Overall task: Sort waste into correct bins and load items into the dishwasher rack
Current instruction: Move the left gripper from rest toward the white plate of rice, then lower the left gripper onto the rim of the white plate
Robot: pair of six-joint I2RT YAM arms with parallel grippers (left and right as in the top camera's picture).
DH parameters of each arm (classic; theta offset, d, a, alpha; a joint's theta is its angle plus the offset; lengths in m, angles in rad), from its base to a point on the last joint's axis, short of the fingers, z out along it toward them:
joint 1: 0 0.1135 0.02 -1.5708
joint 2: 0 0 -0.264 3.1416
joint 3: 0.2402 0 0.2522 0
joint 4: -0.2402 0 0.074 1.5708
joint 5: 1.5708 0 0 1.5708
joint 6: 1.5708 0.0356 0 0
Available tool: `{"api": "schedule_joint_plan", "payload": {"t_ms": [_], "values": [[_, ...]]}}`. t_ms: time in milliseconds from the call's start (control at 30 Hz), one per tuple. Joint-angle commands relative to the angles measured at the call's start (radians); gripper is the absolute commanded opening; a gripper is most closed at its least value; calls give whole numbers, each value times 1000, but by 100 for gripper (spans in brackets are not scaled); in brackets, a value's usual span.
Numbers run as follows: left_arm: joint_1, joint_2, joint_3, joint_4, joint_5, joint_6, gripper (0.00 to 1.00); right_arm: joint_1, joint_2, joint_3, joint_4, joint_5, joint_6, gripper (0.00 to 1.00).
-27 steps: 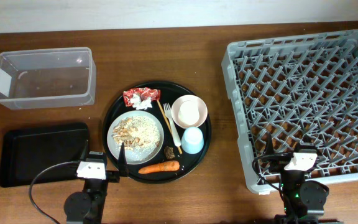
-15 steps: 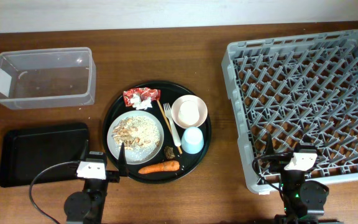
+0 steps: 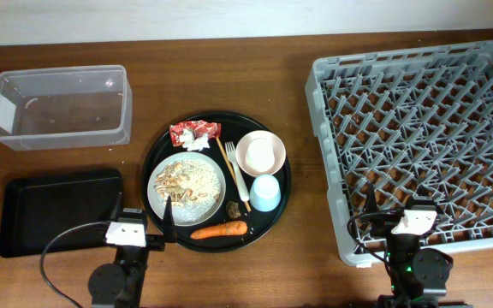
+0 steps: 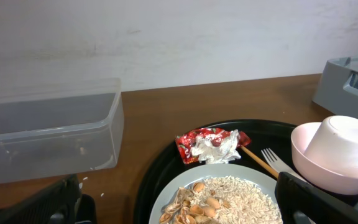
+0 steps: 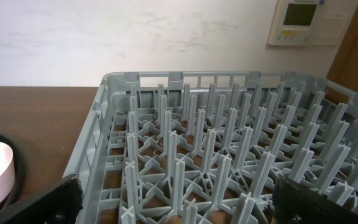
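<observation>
On the round black tray [image 3: 155,152] a pale grey plate [image 3: 156,178] holds white rice [image 3: 202,178] and beige scraps [image 3: 173,181]. Around it lie the red-and-white wrapper [image 3: 194,134], white fork [image 3: 235,171], pinkish bowl [image 3: 248,156] with a white cup [image 4: 342,144] upside down in it, blue cup [image 3: 265,193], brown lump [image 3: 233,208] and carrot [image 3: 219,230]. My left gripper [image 3: 141,224] is open and empty at the tray's front left, and the plate [image 4: 166,198] lies beyond its fingers [image 4: 179,211]. My right gripper [image 3: 405,224] is open and empty over the rack's front edge [image 5: 179,205].
The clear tub [image 3: 58,107] stands at the back left and the flat black tray [image 3: 58,210] lies in front of it. The large grey rack [image 3: 323,128] fills the right side and its upright pegs [image 5: 179,168] rise close before my right gripper.
</observation>
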Motion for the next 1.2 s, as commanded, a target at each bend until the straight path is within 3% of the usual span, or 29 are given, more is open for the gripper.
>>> {"api": "schedule_joint_plan", "payload": {"t_ms": [0, 100, 167, 267, 400, 633, 833, 1167], "values": [[5, -5, -11, -1, 11, 16, 99, -6, -8, -6, -5, 12, -6, 99], [5, -5, -11, 4, 73, -30, 99, -6, -8, -6, -5, 12, -6, 99], [3, -5, -11, 21, 245, -180, 99, -6, -8, -6, -5, 12, -6, 99], [3, -5, -11, 34, 514, -299, 99, -6, -8, -6, -5, 12, -6, 99], [3, -5, -11, 48, 698, -326, 99, -6, -8, -6, -5, 12, -6, 99], [3, -2, 55, 68, 700, -351, 99, -6, -8, -6, -5, 12, -6, 99], [3, 115, 244, -163, 578, -264, 99, -6, -8, -6, -5, 12, -6, 99], [-6, 769, 710, -507, 533, -204, 99, -6, -8, -6, -5, 12, -6, 99]]}}
